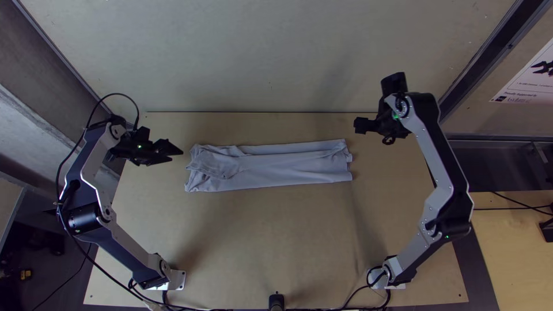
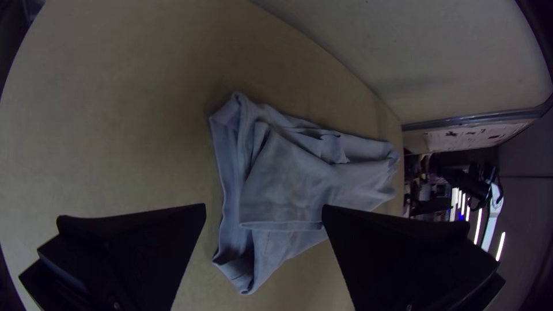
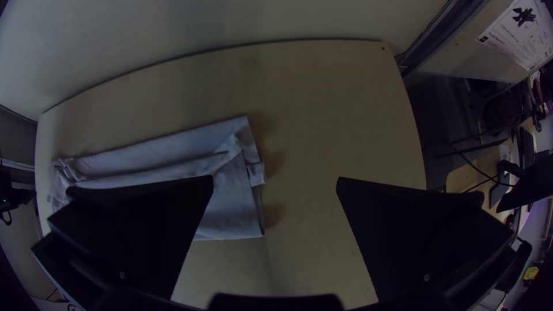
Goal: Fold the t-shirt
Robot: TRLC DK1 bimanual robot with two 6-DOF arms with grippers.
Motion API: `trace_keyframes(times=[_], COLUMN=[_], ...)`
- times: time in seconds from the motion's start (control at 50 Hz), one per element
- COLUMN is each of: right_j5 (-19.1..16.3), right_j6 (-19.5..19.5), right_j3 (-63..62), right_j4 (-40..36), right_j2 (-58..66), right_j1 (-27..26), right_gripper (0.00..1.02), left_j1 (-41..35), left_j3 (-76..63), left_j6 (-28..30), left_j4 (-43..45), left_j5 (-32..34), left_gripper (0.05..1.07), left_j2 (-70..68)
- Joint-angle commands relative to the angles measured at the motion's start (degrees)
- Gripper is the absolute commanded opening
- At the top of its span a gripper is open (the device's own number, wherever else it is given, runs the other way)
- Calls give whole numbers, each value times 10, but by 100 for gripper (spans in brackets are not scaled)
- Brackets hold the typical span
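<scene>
T-shirt [image 1: 288, 171], likely light and floppy, is best pinched through all layers beside the left tool [image 2: 264, 205], opened wide like the right tool [image 3: 275, 178]!

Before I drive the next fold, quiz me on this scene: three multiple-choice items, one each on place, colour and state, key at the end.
1. Where on the table does the t-shirt lie?
A) Along the near edge
B) Closer to the far edge than the near
C) Hanging off one side

2. What colour is the t-shirt?
A) Pale blue-grey
B) Red
C) Black

3. How is the right gripper?
A) Shut on the t-shirt
B) Shut, empty
C) Open

1 B: the top view shows more bare table on its near side.
2 A: all three views show pale blue-grey fabric.
3 C: the right wrist view shows its fingers wide apart.
</scene>
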Motion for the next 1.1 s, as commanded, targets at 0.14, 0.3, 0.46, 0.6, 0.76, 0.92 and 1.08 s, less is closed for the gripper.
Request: trace_keyframes(times=[0.14, 0.3, 0.46, 0.6, 0.76, 0.92, 1.08], right_j5=[4, 4, 4, 4, 4, 4, 4], right_j6=[7, -3, -11, -12, -12, -11, -7], right_j3=[-13, -28, -55, -85, -103, -117, -132], right_j4=[-9, -8, -8, -8, -8, -8, -8], right_j2=[-52, -81, -107, -129, -143, -157, -171], right_j1=[-2, -2, -2, -2, 2, 6, 10], right_gripper=[99, 99, 99, 99, 99, 99, 99], left_j1=[19, 20, 20, 5, -21, -63, -113], left_j3=[-78, -103, -102, -104, -104, -116, -126], left_j6=[57, 58, 44, 28, 2, -43, -103], left_j4=[-6, 10, 23, 30, 37, 74, 119], left_j5=[55, 75, 91, 102, 113, 114, 108], left_gripper=[102, 102, 102, 102, 102, 102, 102], left_j2=[36, 74, 99, 96, 97, 85, 83])
